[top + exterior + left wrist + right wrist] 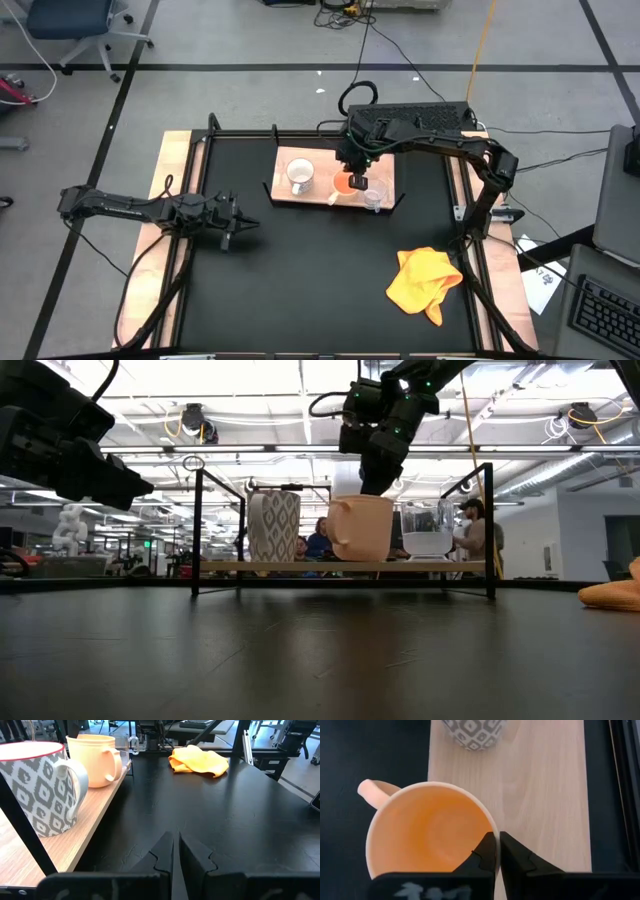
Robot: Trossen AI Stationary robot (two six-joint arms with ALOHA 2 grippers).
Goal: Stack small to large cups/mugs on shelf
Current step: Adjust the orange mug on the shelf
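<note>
On the shelf (385, 172), right end effector (496, 851) clenched on orange mug (345, 184) rim, between white mug (299, 176) and glass cup (373, 199), yellow cloth (426, 279) well apart

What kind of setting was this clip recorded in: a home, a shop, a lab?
Most likely a robotics lab or open workspace: taped floor lines, loose cables on the floor behind the black table, and an office chair nearby.

It was a robotics lab: beyond the black table (320, 290) were taped floors, cables, office chairs (75, 30) and ceiling strip lights.
</note>
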